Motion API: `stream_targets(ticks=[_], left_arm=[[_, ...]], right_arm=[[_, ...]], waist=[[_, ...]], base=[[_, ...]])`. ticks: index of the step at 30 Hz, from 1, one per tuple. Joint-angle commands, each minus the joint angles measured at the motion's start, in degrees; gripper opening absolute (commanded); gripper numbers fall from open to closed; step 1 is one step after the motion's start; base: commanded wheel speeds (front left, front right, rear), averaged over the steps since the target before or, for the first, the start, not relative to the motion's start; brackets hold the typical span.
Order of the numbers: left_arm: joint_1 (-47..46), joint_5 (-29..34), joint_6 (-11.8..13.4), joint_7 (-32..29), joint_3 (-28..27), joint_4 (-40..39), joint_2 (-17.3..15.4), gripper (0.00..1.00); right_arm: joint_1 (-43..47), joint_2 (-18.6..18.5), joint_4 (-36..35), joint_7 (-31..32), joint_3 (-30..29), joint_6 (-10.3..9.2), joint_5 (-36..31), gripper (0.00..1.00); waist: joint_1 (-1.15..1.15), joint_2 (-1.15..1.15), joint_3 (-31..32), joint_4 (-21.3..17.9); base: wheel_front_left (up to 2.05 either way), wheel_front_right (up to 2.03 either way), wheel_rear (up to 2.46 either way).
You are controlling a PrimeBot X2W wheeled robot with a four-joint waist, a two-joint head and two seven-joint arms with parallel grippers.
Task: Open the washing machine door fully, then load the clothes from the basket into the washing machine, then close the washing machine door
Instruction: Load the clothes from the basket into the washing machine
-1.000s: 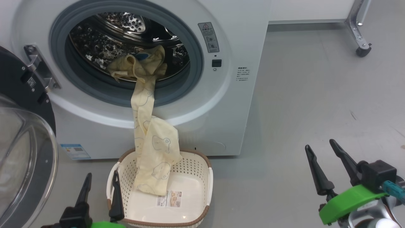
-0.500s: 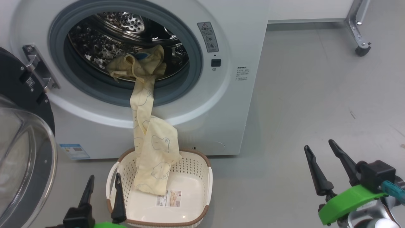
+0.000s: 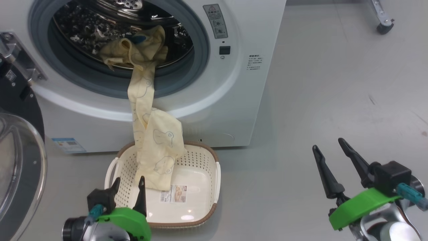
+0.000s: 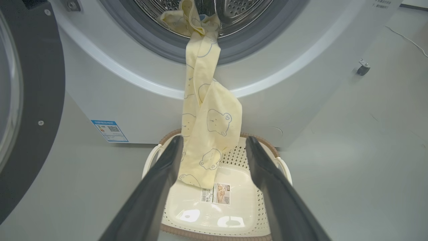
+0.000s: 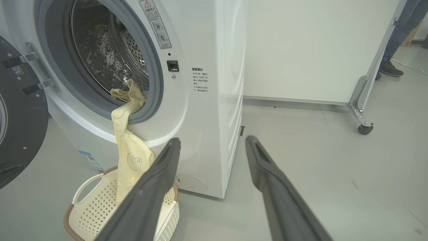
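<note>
Head view: clothes hang from washing machine into basket.
Left gripper at seven o'clock, right gripper at four, jaws spread.

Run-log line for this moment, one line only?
door open | garment half in washer, tail in basket | left gripper open near basket | right gripper open, empty

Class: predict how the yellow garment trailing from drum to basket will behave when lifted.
Probably floppy: the clothes drape limply over the gasket. Likely light: thin cloth. The free end may swing or drag, as it rests in the basket.
</note>
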State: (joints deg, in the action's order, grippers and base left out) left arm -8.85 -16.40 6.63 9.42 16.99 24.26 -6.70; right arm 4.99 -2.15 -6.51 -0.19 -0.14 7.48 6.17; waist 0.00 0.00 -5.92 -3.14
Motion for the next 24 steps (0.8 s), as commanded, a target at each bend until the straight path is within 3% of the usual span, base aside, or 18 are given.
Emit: stream_targets(ticks=[1, 12, 20, 24], left_arm=[[-3.91, -1.14, -0.78, -0.44, -1.89, 0.78, -0.02, 1.0], [-19.83, -5.84, -7.09, -6.23, -2.12, 24.99, 0.78, 1.0], [-30.05, -8.64, -9.41, -7.61, -4.57, 36.37, -1.91, 1.0], [-35.4, -9.01, -9.41, -6.46, -5.49, 40.2, -5.05, 1.0]], right_arm=[[-3.62, -0.73, -2.3, 0.0, 1.75, 0.01, 0.33, 1.0], [-10.68, -0.73, -1.37, -1.62, 6.2, 0.01, 1.05, 1.0], [-15.34, -0.73, -0.45, -3.95, 7.81, 0.01, 2.59, 1.0], [-17.57, -0.73, 0.06, -5.43, 8.34, 0.01, 3.57, 1.0]], waist=[[0.0, 0.0, -1.95, -1.02], [0.0, 0.0, -13.24, -7.53], [0.0, 0.0, -22.9, -11.94], [0.0, 0.0, -28.13, -13.68]], base=[[0.0, 0.0, 0.0], [0.0, 0.0, 0.0], [0.0, 0.0, 0.0], [0.0, 0.0, 0.0]])
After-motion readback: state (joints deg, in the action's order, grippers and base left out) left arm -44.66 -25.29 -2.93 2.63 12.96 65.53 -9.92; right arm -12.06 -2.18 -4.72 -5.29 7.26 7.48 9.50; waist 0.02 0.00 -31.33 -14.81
